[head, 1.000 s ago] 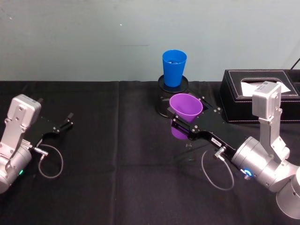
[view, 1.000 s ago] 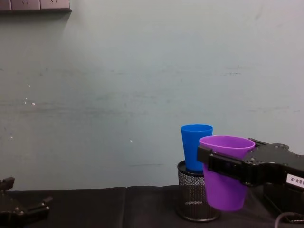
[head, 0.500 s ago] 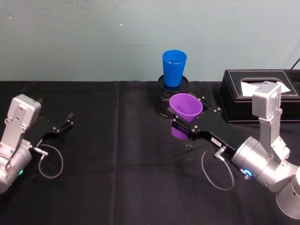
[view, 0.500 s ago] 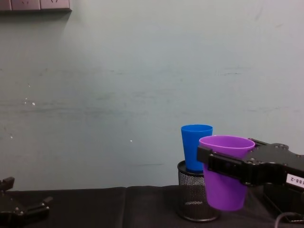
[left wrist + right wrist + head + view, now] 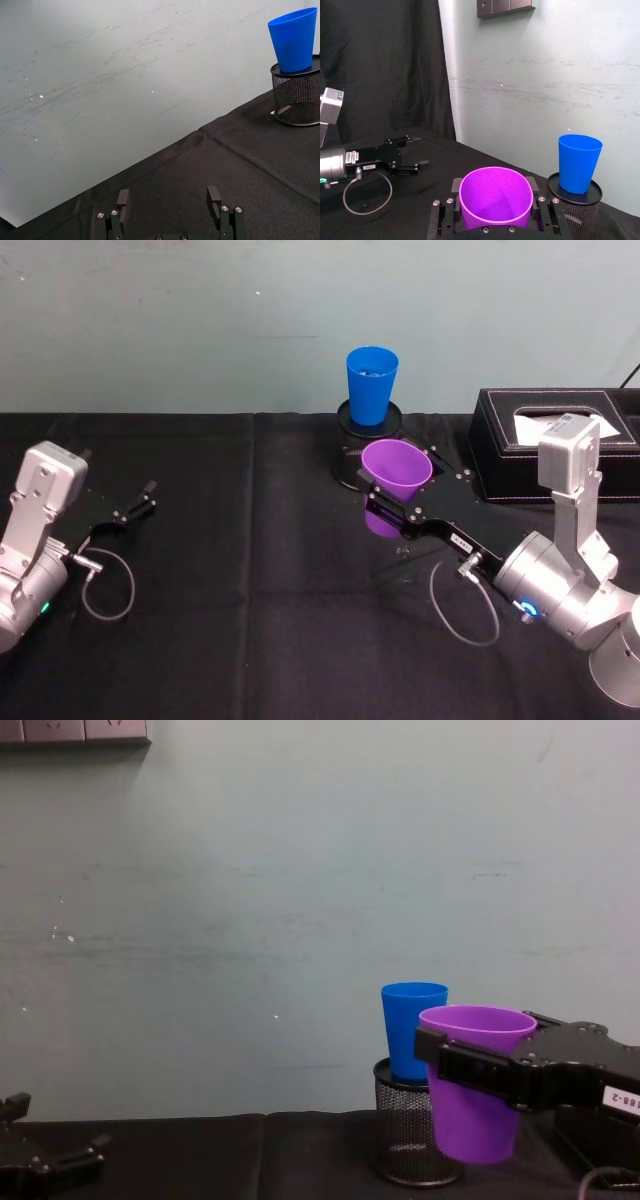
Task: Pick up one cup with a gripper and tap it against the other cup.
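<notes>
Nothing has visibly shifted in the past second: the right gripper [image 5: 400,477], reaching in from the lower right of the head view, stays clamped on the purple cup [image 5: 396,468], its flat black fingers pressed to either side of the cup just under the rim and holding it upright, clear of the black-draped table [image 5: 250,590]. Right of centre in the frame, just beyond it, the blue cup [image 5: 371,385] stands on the flat top of an upturned mesh pen holder [image 5: 400,1140]. The two cups are close but appear not to touch, though the chest view overlaps them and leaves the gap hard to judge. At the far left of the head view the left gripper [image 5: 143,497] rests idle low over the cloth, fingers spread wide and empty. Trouble from here looks most likely to come from the blue cup's perch: a firm knock could tip it off the holder or shove the holder itself. The purple cup also hangs lower than the blue one, so a level push would probably strike wire mesh rather than plastic. A black box [image 5: 520,455] sits close by the right arm. One small white label [image 5: 620,1098] on the right gripper, cut by the chest view's right edge, seems to read "88-2".
</notes>
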